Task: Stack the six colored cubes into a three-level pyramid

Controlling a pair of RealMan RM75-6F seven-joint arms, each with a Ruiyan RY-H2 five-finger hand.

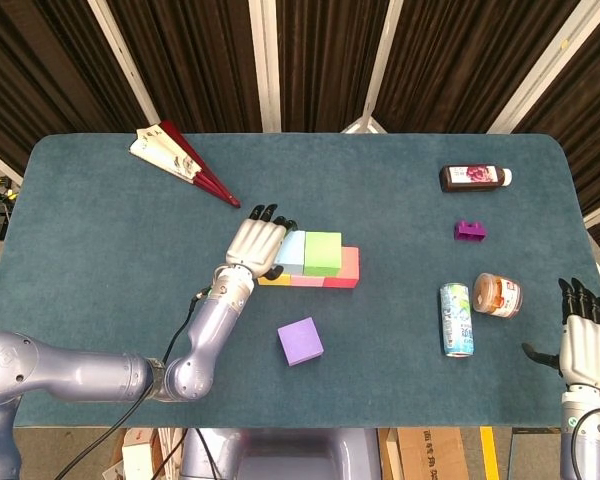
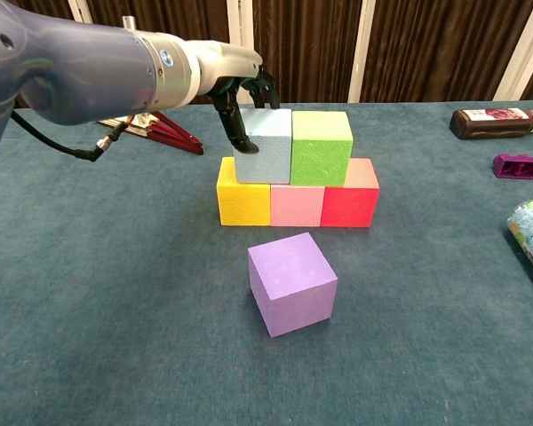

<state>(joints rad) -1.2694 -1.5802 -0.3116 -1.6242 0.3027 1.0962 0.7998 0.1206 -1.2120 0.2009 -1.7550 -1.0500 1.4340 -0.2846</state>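
A bottom row of yellow, pink and red cubes stands mid-table. On top of it sit a light blue cube and a green cube, side by side. My left hand grips the light blue cube, with the thumb down its front face and the fingers over its far side; from above the left hand covers that cube's left edge. A purple cube lies alone in front of the stack. My right hand rests open at the table's near right edge.
A folded fan lies at the back left. On the right are a dark bottle, a small purple piece, a jar and a can lying on its side.
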